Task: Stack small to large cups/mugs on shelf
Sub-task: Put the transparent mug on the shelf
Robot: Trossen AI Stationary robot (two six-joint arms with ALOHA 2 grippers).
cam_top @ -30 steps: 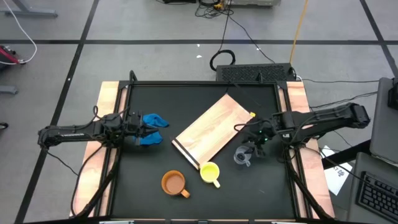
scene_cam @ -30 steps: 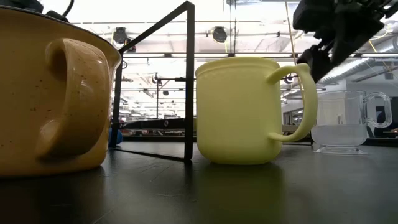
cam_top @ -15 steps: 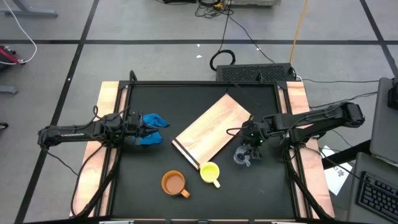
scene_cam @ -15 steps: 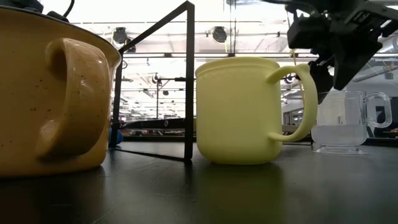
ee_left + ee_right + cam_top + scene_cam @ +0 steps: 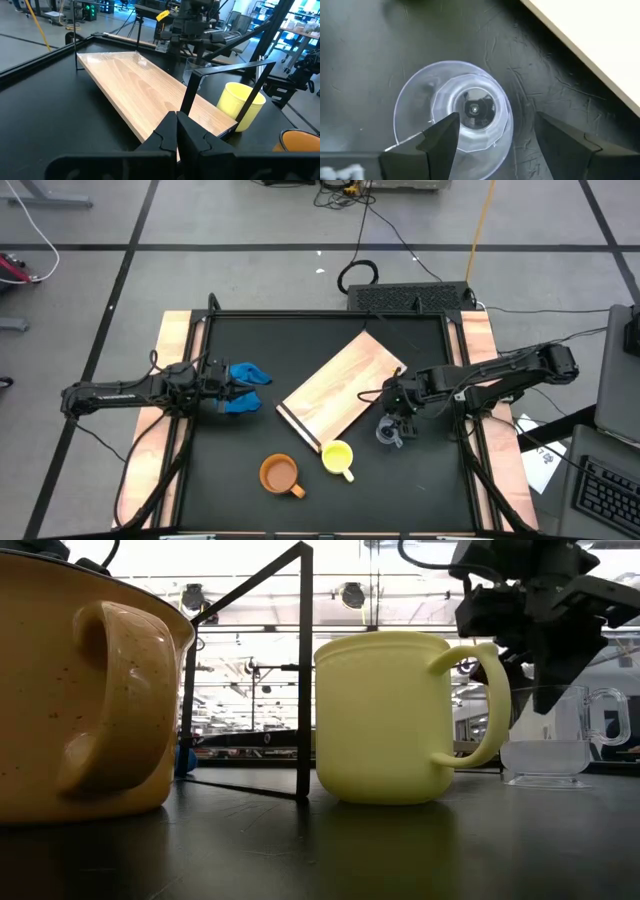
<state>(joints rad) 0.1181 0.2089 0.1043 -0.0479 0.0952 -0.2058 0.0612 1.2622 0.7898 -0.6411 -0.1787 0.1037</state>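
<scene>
Since a second ago, right gripper has slid over the glass cup, fingers wide. That cup stands beside the shelf. Next: lower, then squeeze its rim.

My high view looks straight down on the whole counter. Low view sits at counter level, close in front of the yellow cup. Right wrist view stares down into the glass cup, shared with both.
</scene>
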